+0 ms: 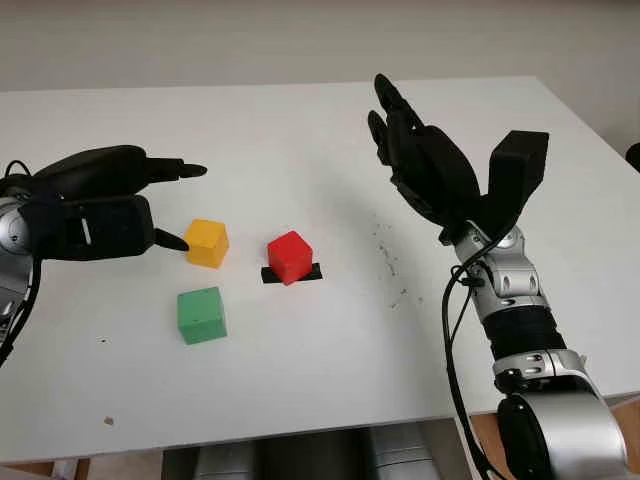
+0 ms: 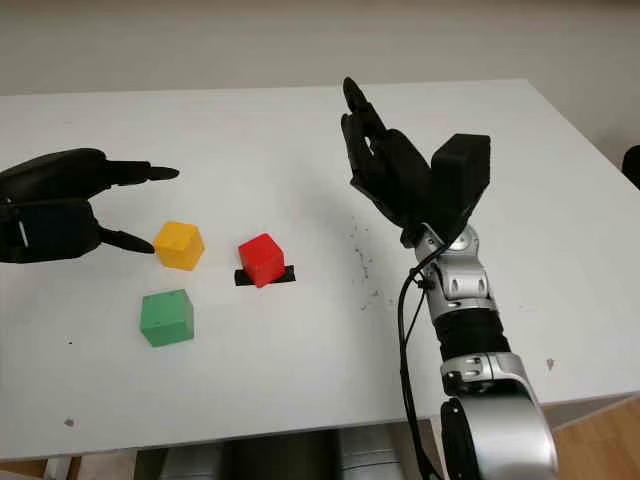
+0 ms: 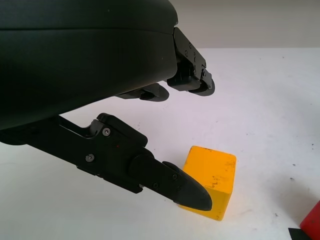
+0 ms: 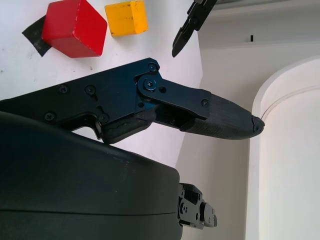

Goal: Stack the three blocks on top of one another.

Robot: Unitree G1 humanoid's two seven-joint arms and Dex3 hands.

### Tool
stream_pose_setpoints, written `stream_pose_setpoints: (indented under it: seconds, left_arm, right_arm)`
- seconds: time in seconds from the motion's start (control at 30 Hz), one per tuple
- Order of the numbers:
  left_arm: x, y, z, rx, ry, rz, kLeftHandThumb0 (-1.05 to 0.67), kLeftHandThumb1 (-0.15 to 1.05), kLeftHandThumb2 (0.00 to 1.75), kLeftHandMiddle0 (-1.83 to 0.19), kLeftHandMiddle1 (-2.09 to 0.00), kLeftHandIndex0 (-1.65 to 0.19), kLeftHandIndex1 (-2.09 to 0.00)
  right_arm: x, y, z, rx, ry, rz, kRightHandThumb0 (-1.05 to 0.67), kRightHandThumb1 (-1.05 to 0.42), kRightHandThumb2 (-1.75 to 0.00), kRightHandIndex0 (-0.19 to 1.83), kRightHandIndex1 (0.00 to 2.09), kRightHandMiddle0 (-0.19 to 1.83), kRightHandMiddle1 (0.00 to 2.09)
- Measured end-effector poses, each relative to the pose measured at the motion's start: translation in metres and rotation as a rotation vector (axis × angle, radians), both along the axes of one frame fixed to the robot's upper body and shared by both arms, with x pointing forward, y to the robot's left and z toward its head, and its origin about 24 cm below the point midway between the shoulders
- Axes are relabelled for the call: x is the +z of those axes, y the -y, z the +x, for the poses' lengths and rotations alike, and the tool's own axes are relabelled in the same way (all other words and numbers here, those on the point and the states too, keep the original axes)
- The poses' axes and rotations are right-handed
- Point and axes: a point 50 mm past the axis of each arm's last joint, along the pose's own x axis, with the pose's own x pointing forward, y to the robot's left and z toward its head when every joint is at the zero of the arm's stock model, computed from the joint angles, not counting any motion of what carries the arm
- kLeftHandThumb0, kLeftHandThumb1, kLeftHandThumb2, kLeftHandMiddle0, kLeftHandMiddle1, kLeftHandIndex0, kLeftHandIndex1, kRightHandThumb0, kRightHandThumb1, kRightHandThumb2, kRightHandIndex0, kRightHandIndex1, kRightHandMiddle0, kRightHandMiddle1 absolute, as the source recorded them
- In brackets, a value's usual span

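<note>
The two head eyes look forward and down from above the near table edge, set slightly apart, so both share the white table [image 1: 300, 120], all three blocks and both hands. The left wrist camera sits tight behind the left hand [image 3: 75, 65], looking past its fingers at the yellow block [image 3: 212, 180] just beyond them. The right wrist camera, close against the right hand [image 4: 90, 175], faces across to the red block [image 4: 72, 27] and that same yellow block, well beyond its fingers.

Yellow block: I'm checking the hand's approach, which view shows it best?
Left wrist view: the yellow block is close, left hand open beside it. Eye views show it whole but far; right wrist view catches its top.
</note>
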Motion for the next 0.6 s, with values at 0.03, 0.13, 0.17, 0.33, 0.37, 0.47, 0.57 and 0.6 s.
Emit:
stream_pose_setpoints:
  seconds: [0.03, 0.13, 0.17, 0.33, 0.37, 0.47, 0.57, 0.6]
  left_arm:
    - [-0.001, 0.0, 0.0, 0.001, -0.014, 0.005, -0.61, 0.86, 0.05, -0.35, -0.02, -0.31, -0.08]
    - [-0.002, 0.0, 0.0, 0.009, -0.043, 0.008, -0.62, 0.85, 0.05, -0.33, -0.02, -0.32, -0.08]
    - [-0.002, 0.0, 0.0, 0.013, -0.046, 0.008, -0.62, 0.85, 0.05, -0.32, -0.02, -0.32, -0.08]
    - [-0.001, 0.004, 0.0, 0.017, -0.03, 0.007, -0.61, 0.85, 0.05, -0.36, -0.04, -0.33, -0.08]
    - [-0.002, 0.004, 0.001, 0.016, -0.024, 0.011, -0.6, 0.85, 0.05, -0.36, -0.04, -0.33, -0.08]
    - [-0.005, 0.006, 0.001, 0.012, -0.015, 0.036, -0.59, 0.86, 0.06, -0.36, -0.04, -0.32, -0.07]
    - [-0.011, 0.008, 0.002, 0.006, -0.03, 0.052, -0.57, 0.85, 0.05, -0.38, -0.05, -0.32, -0.07]
    - [-0.012, 0.009, 0.002, -0.001, -0.03, 0.053, -0.57, 0.85, 0.05, -0.39, -0.06, -0.32, -0.07]
  right_arm:
    - [0.0, 0.0, 0.0, -0.004, -0.004, 0.001, -0.8, -1.05, -0.77, -0.19, 0.0, -0.19, 0.0]
    - [-0.001, 0.001, 0.0, -0.017, -0.016, 0.003, -0.78, -1.05, -0.77, -0.19, 0.0, -0.19, 0.0]
    - [-0.001, 0.001, 0.0, -0.02, -0.019, 0.003, -0.78, -1.05, -0.77, -0.19, 0.0, -0.19, 0.0]
    - [-0.002, 0.002, 0.0, -0.03, -0.022, 0.005, -0.78, -1.05, -0.78, -0.19, 0.0, -0.19, 0.0]
    - [-0.002, 0.002, 0.0, -0.032, -0.023, 0.007, -0.78, -1.05, -0.78, -0.19, 0.0, -0.19, 0.0]
    - [-0.004, 0.002, 0.0, -0.036, -0.026, 0.011, -0.79, -1.05, -0.78, -0.19, 0.0, -0.19, 0.0]
    - [-0.004, 0.001, -0.001, -0.034, -0.028, 0.014, -0.78, -1.05, -0.78, -0.19, 0.0, -0.19, 0.0]
    - [-0.005, 0.0, -0.001, -0.033, -0.028, 0.015, -0.79, -1.05, -0.78, -0.19, 0.0, -0.19, 0.0]
